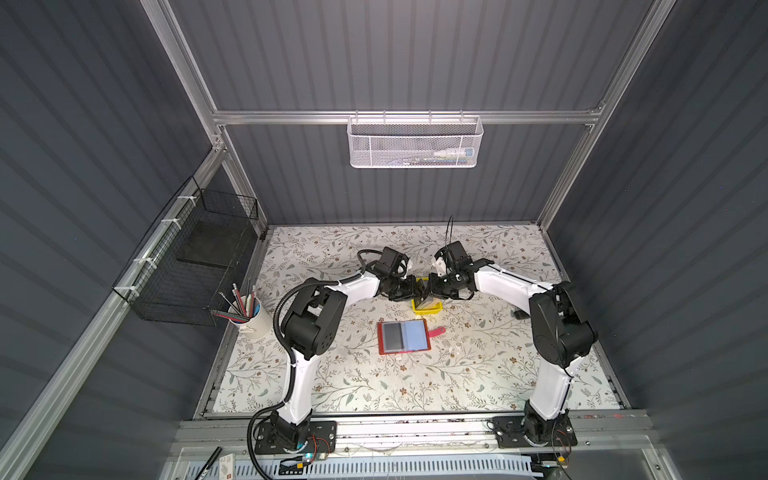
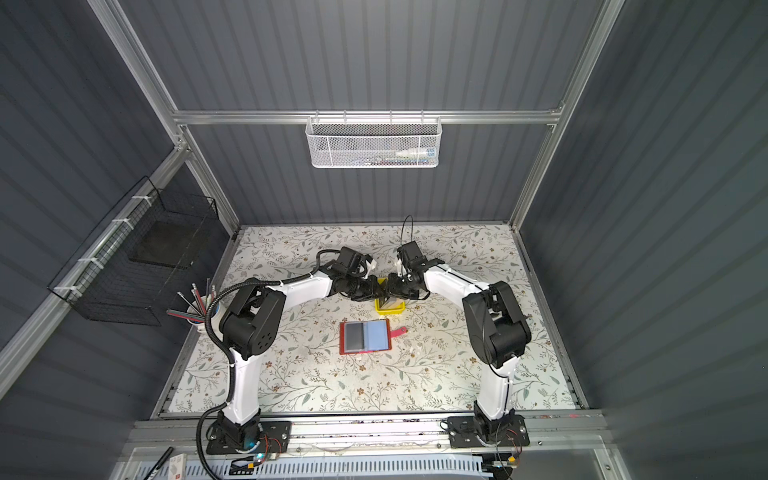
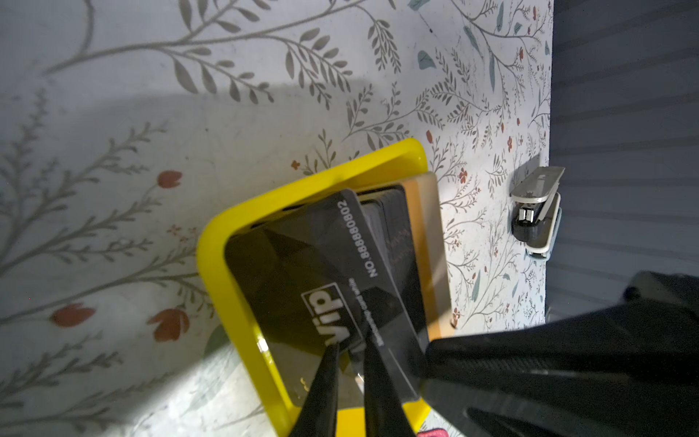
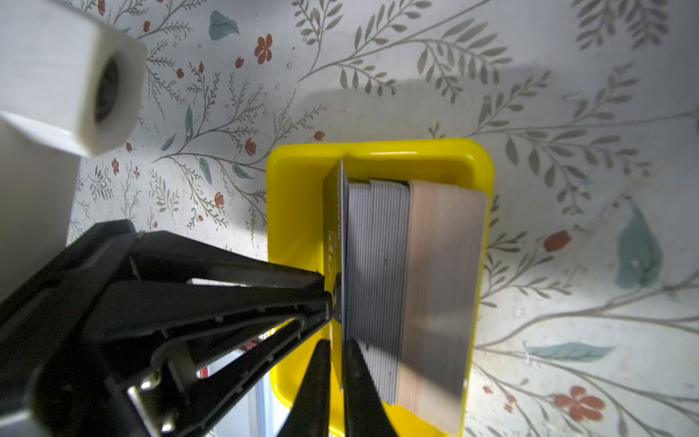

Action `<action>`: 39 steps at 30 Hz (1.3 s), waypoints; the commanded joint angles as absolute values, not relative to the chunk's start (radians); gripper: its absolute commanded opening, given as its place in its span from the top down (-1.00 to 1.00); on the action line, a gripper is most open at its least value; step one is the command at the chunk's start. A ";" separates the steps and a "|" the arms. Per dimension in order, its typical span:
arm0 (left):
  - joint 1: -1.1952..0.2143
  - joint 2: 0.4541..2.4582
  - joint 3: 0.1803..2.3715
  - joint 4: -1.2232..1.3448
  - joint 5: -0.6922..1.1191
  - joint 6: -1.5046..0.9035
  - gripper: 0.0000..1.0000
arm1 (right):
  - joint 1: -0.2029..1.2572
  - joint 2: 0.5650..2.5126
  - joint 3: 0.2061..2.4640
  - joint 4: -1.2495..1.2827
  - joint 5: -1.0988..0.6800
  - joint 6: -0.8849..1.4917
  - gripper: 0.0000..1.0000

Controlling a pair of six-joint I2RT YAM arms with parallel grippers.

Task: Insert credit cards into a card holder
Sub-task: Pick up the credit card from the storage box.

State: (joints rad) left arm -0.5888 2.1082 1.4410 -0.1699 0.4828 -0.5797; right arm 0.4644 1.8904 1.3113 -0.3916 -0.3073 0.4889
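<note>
Floral tabletop [image 1: 374,386] carried a yellow tray [image 1: 436,309] where both arms met.
In both top views the card holder [image 1: 405,336] lay open near the tray. In the left wrist view the left gripper [image 3: 351,352] had its fingertips against the face of a black credit card [image 3: 340,257] standing in the tray. In the right wrist view the right gripper [image 4: 336,346] narrowly straddled that card; whether it gripped was unclear.

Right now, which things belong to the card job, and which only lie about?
For the job: black card, card stack, yellow tray, red card holder, left gripper, right gripper.
Lying about: pencil cup, stapler, white basket, black wire basket.
</note>
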 commanded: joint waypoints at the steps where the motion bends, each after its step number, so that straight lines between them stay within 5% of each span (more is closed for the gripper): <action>1: -0.593 2.135 1.436 -0.191 0.466 -0.585 0.68 | 0.473 1.915 1.338 -0.418 -0.304 0.479 0.67; 23: -0.594 2.067 1.422 -0.202 0.450 -0.582 0.69 | 0.497 1.911 1.379 -0.475 -0.231 0.459 0.96; 39: -0.527 1.857 1.253 -0.205 0.442 -0.592 0.64 | 0.549 1.932 1.413 -0.507 -0.190 0.457 0.88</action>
